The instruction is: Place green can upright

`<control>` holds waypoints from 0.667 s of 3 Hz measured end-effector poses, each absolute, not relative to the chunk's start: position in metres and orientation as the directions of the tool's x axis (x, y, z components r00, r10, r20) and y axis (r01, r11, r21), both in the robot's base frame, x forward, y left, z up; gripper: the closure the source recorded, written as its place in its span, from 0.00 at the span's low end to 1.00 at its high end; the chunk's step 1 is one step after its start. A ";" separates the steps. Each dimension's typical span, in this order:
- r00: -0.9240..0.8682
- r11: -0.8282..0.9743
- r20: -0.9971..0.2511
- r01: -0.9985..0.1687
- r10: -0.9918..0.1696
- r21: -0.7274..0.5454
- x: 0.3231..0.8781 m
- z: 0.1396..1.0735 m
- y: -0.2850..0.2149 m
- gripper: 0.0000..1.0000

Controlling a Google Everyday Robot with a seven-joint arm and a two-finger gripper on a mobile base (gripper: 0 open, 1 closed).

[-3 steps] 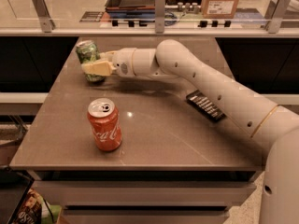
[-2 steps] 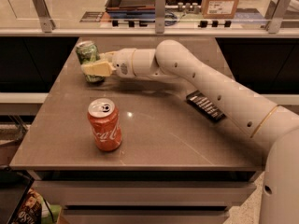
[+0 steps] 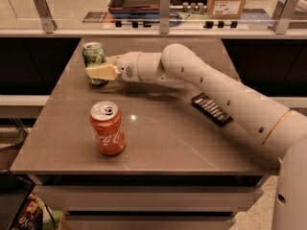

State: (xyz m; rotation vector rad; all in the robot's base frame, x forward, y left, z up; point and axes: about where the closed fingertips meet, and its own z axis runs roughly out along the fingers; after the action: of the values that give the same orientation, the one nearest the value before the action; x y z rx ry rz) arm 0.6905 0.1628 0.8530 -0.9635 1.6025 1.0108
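Observation:
The green can (image 3: 93, 57), mottled green and white with a silver top, stands upright on the far left part of the brown table (image 3: 163, 138). My gripper (image 3: 99, 70) reaches in from the right. Its pale fingers (image 3: 102, 73) straddle the can's lower half, the near one lying across the can's front, and the gripper is slightly open and opening. The can's base is at the table surface. The far finger is mostly hidden behind the can and wrist.
A red Coca-Cola can (image 3: 108, 128) stands upright at the front left. A dark flat remote-like object (image 3: 211, 109) lies on the right, partly under my arm. A railing and a counter with boxes (image 3: 225, 1) run behind the table.
The gripper and green can have shifted slightly to the right. The red can has not moved.

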 end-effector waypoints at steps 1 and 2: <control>-0.213 0.341 -0.970 -0.926 -0.118 0.162 0.690 0.853 0.163 0.59; -0.213 0.337 -0.970 -0.927 -0.118 0.163 0.689 0.853 0.166 0.35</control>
State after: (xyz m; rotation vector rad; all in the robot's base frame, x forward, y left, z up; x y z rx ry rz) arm 0.6894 0.1657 0.8529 -0.9673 1.6012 1.0145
